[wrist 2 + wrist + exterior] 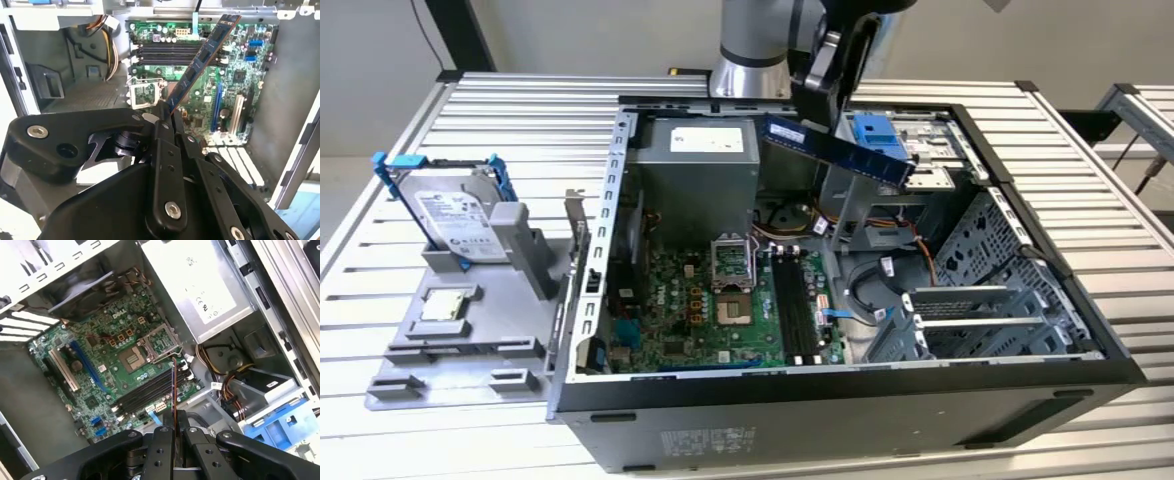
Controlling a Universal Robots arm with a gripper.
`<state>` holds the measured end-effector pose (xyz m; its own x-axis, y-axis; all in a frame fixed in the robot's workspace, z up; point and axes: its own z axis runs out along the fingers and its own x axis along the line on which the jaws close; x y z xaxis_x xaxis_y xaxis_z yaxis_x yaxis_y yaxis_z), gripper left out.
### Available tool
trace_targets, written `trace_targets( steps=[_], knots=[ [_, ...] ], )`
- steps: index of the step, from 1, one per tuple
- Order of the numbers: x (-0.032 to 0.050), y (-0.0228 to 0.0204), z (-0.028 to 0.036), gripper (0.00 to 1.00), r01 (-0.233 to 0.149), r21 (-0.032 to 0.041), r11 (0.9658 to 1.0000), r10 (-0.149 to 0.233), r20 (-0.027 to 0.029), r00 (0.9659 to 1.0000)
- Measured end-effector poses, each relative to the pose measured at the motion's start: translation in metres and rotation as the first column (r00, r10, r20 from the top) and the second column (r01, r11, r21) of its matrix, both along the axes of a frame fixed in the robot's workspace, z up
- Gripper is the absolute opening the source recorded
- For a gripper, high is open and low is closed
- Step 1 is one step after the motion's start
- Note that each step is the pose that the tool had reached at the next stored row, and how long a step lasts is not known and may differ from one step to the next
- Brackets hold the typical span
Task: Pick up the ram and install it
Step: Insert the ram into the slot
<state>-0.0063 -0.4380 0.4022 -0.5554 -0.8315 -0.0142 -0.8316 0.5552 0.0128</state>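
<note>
Currently gripper (809, 112) pinches ram (847, 150) tight near its middle, high over case's far side; memory slots (794, 300) lie below, nearer, long axes crossed

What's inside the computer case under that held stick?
A green motherboard with black memory slots and an open processor socket, below the ram in the gripper. The power supply hides what lies beneath it.

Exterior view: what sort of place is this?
Likely a robotics lab bench for computer assembly: an open computer case lies on a slatted metal table, a hard drive stands in a grey fixture beside it, and the arm's tool holds the ram over the case.
</note>
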Motion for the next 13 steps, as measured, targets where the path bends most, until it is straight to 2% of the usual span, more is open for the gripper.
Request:
trace_targets(
  steps=[3,7,11,13],
  knots=[
    [0.0000,0.0000,0.0000,0.00,0.049,0.0000,0.9988,-0.049,0.0000,0.9988],
    [0.0000,0.0000,0.0000,0.00,0.114,0.0000,0.9935,-0.114,0.0000,0.9935],
    [0.0000,0.0000,0.0000,0.00,0.178,0.0001,0.9840,-0.178,0.0000,0.9840],
    [0.0000,0.0000,0.0000,0.00,0.211,0.0001,0.9775,-0.211,0.0000,0.9775]
  ],
)
